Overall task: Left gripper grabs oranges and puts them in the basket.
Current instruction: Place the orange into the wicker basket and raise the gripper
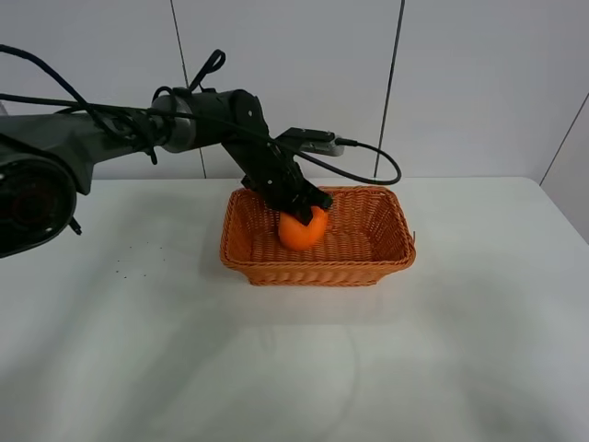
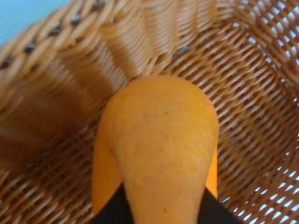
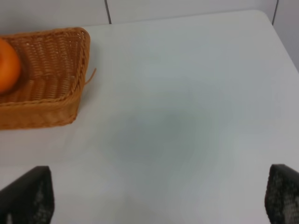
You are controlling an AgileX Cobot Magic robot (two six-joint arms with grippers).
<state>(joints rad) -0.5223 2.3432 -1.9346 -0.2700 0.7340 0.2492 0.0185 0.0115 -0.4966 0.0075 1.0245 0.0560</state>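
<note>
The orange (image 1: 302,232) is inside the wicker basket (image 1: 317,273), in its left half. My left gripper (image 1: 305,208) reaches in from the back left and is shut on the orange from above. In the left wrist view the orange (image 2: 159,140) fills the middle, with the black fingertips (image 2: 108,213) at its sides over the basket's woven floor (image 2: 252,93). I cannot tell if the fruit rests on the floor. My right gripper (image 3: 156,200) is open and empty over the bare table, to the right of the basket (image 3: 51,70); the orange (image 3: 7,65) shows at that view's edge.
The basket stands at the back middle of the white table (image 1: 138,350). A black cable (image 1: 373,161) loops from the left wrist above the basket's back rim. A grey panelled wall (image 1: 460,83) stands behind the table.
</note>
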